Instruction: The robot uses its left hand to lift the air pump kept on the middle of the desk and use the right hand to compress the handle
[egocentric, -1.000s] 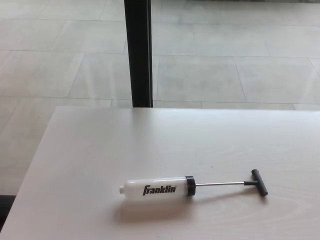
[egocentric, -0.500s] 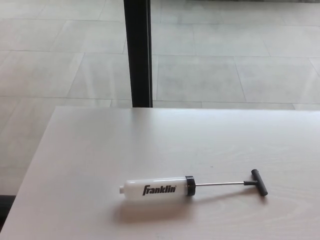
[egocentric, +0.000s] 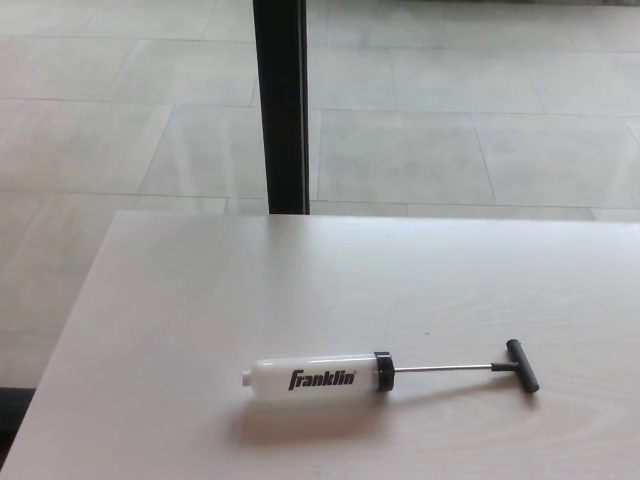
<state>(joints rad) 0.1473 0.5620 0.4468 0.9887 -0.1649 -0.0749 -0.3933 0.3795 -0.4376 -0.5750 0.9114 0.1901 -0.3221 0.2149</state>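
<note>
While our hands sit outside the head view, the air pump (egocentric: 320, 376) lies flat on the desk (egocentric: 200, 290).
We see its rod drawn out, T-handle (egocentric: 521, 365) toward our right; how our fingers stand we cannot tell.

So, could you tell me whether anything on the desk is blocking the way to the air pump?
Nothing visible does. The air pump lies alone on the desk, its handle pulled out to the right. Neither hand is in view.
</note>
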